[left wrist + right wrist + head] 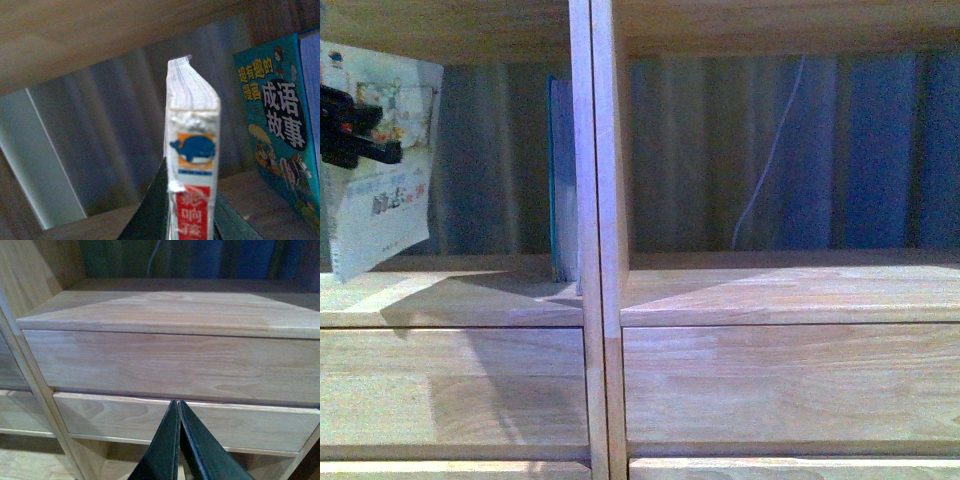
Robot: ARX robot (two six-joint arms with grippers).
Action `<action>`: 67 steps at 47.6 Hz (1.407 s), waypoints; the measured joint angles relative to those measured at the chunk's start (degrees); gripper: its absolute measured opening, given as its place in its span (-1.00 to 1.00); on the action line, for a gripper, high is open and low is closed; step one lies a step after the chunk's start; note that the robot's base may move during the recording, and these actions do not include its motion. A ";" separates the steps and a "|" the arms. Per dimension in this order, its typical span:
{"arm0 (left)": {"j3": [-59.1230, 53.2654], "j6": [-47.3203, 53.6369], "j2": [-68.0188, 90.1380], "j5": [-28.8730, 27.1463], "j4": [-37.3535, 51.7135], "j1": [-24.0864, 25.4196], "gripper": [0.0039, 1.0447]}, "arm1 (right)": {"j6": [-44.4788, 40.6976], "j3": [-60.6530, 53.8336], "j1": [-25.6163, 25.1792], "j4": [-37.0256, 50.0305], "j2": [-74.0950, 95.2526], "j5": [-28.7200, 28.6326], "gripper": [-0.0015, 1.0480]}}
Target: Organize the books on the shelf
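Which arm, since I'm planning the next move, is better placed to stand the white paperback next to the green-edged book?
Left. The left gripper holds the paperback at the compartment where the green-edged book stands. The right gripper is shut, empty, facing the drawer fronts.

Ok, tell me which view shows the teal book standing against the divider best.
The left wrist view: the teal book turns its cover to that camera, with lettering and cartoon figures plain. The front view catches only its thin edge, upright against the shelf divider. The right wrist view shows drawer fronts, not the book.
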 joint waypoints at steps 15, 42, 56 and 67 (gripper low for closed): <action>12.52 -4.02 12.63 -2.67 -2.21 -4.83 -0.88 | -0.02 -6.75 -0.04 -0.11 -7.02 -0.13 -0.94; 24.09 -4.15 21.49 -5.20 -5.66 -9.79 -0.88 | -0.02 -12.44 -0.04 -6.93 -19.74 -0.13 -0.94; 25.09 -4.28 22.43 -6.67 -6.19 -10.58 -0.88 | -0.07 -14.12 -0.04 -9.99 -25.70 -0.13 -0.94; 24.57 -6.36 23.28 -8.31 -7.89 -11.26 -0.15 | -0.07 -14.12 -0.04 -13.97 -29.59 -0.13 -0.94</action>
